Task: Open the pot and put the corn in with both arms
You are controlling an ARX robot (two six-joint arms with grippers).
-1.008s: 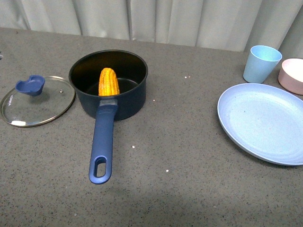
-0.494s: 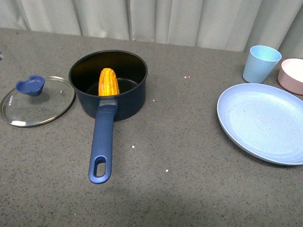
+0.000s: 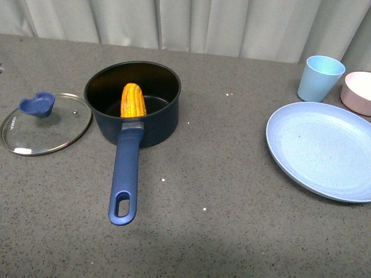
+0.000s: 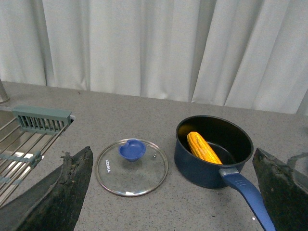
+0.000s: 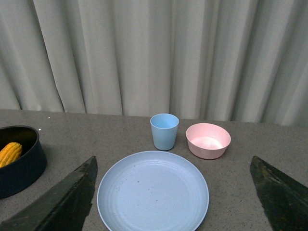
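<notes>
Grey speckled tabletop (image 3: 232,191) fills the front view, pale pleated curtain (image 3: 203,23) behind it. Largest item: round light blue plastic plate (image 3: 319,150) at the right edge, flat on the table. Next, dark navy round saucepan with black inside (image 3: 156,124) left of centre, uncovered, long blue handle with an oval hole at its end (image 3: 125,176) pointing toward the camera. Round glass lid with metal rim and blue knob (image 3: 40,130) lies flat just left of the pot, knob up, rim close to the pot wall, contact unclear. Light blue cup (image 3: 317,77) upright behind the plate; pink bowl (image 3: 358,92) beside it, partly cut off at the right edge. Yellow-orange tapered corn cob (image 3: 133,100) is inside the pot, leaning on the near wall above the handle joint, tip up. Grey slatted rack (image 4: 41,120) shows only in the left wrist view, off beyond the lid.

Left gripper (image 4: 168,192): dark toothed fingers (image 4: 72,183) spread wide at both frame edges, holding nothing, up off the table. Right gripper (image 5: 173,192): fingers (image 5: 72,192) likewise spread wide, empty, facing plate, cup and bowl. Neither arm in front view.
</notes>
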